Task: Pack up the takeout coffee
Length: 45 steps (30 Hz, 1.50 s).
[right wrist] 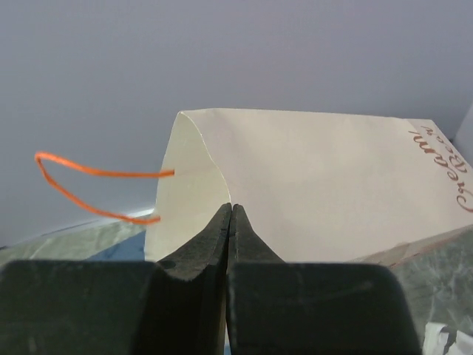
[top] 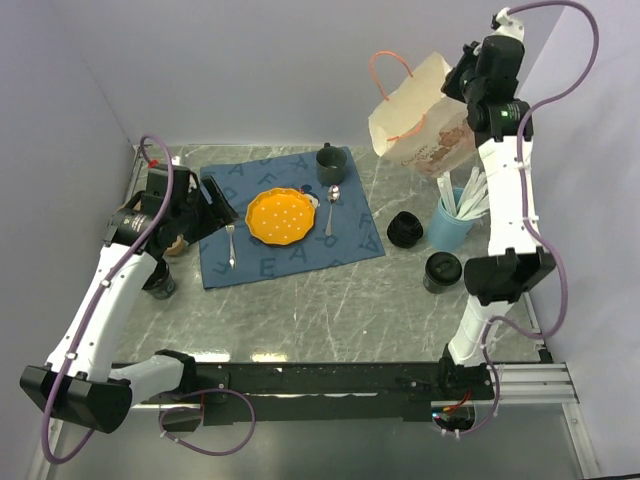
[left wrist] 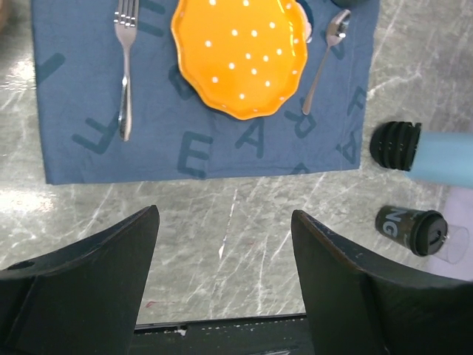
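Right claw (right wrist: 231, 210) pinches shut on the rim of the paper bag (top: 420, 125), holding it aloft. The coffee cup (top: 441, 272) sits on the counter (top: 330, 300) below, far right of the open, empty left claw (left wrist: 225, 222).

The blue placemat (left wrist: 222, 148) carries large scattered capitals, among them E, A and R. The dark coffee cup (left wrist: 410, 229) shows "NG". The red-brown cursive on the paper bag (right wrist: 332, 192) can be read only in part.

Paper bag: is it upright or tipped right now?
Tipped. The right gripper pinches the paper bag by its edge, and the top view shows the bag slanted rather than standing straight.
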Available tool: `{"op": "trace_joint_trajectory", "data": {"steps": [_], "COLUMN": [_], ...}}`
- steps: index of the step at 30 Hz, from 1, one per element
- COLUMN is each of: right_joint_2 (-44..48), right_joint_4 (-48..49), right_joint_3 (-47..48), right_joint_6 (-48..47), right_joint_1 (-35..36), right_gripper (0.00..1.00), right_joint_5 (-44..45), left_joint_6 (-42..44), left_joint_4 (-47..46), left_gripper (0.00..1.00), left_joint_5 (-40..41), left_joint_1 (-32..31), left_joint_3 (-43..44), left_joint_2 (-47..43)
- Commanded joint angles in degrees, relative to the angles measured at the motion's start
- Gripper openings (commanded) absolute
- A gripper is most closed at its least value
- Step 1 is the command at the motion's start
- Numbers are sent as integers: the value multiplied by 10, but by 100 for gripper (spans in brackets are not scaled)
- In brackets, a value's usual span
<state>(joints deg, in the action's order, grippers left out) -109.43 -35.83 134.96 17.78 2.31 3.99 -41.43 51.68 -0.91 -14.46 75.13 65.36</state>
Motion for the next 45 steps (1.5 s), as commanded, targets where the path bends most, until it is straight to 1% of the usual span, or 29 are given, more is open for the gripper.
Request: {"op": "trace_joint_trajectory", "data": {"steps": [1,5,8,9,11,12,14,15,16,17,18,20,21,23,24,26,29,31,32,33,34,36,37,38,40,41,42,44,45], "right_joint_2": [69,111,156,183,213,244,275,307,325,343,379,436,454,512,531,579,617,630,638,640,639,628,623,614,600,581,571,547,543], "right_joint_4": [-25,-52,-63,-64,-67,-65,-61,-57,-54,-46,-44,-44,-43,-33,-20,-20,-33,-52,-60,-63,-69,-88,-97,-101,-109,-130,-143,-174,-181], "right_joint_3": [11,-1,-46,-77,-117,-162,-208,-261,-290,-320,-380,-441,-505,-574,-638,-713,-765,-777,-778,-776,-772,-748,-739,-720,-696,-664,-647,-602,-589], "right_joint_6": [-17,-10,23,29,61,78,130,147,186,203,219,261,276,318,338,357,358,353,356,347,339,329,323,314,291,282,264,247,230], "right_joint_1": [37,87,133,149,189,199,232,243,253,270,281,300,313,326,342,357,364,365,365,365,365,364,365,365,365,365,365,365,365], "right_gripper": [0,0,0,0,0,0,0,0,0,0,0,0,0,0,0,0,0,1,4,12,15,24,26,27,34,37,42,48,55], "right_joint_5": [-13,-11,-23,-21,-15,-22,-37,-51,-63,-74,-85,-76,-72,-69,-50,-26,-16,-2,4,5,6,12,11,5,-3,-6,-6,-5,-3], "left_joint_6": [-1,-4,-9,-8,-7,-2,4,5,5,6,5,5,-1,-8,-11,-17,-16,-15,-9,-6,-3,6,11,20,27,30,31,29,27], "left_joint_4": [17,31,43,49,79,90,107,127,136,145,155,164,167,162,154,156,143,148,148,146,142,132,128,122,111,107,108,115,118], "left_gripper": [78,77,77,77,77,77,78,78,78,79,79,79,79,80,80,80,79,80,80,80,81,80,78,77,76,76,76,77,77], "left_joint_5": [34,62,74,78,103,114,133,157,168,180,198,203,201,177,165,134,99,99,97,92,86,44,25,-22,-79,-103,-143,-162,-176], "left_joint_1": [-2,-1,-1,-1,-1,-1,-1,-2,-1,-1,-1,-2,-3,-5,-5,-10,-14,-20,-23,-27,-30,-31,-31,-31,-31,-31,-31,-31,-32], "left_joint_3": [27,36,46,52,78,99,120,137,144,150,157,155,146,123,89,69,37,25,26,21,17,4,3,3,-2,-10,-13,-13,-12], "left_joint_2": [-20,-30,-37,-37,-29,-27,-23,-23,-23,-26,-29,-41,-46,-71,-80,-92,-112,-121,-121,-123,-128,-133,-138,-140,-152,-155,-158,-162,-164]}}
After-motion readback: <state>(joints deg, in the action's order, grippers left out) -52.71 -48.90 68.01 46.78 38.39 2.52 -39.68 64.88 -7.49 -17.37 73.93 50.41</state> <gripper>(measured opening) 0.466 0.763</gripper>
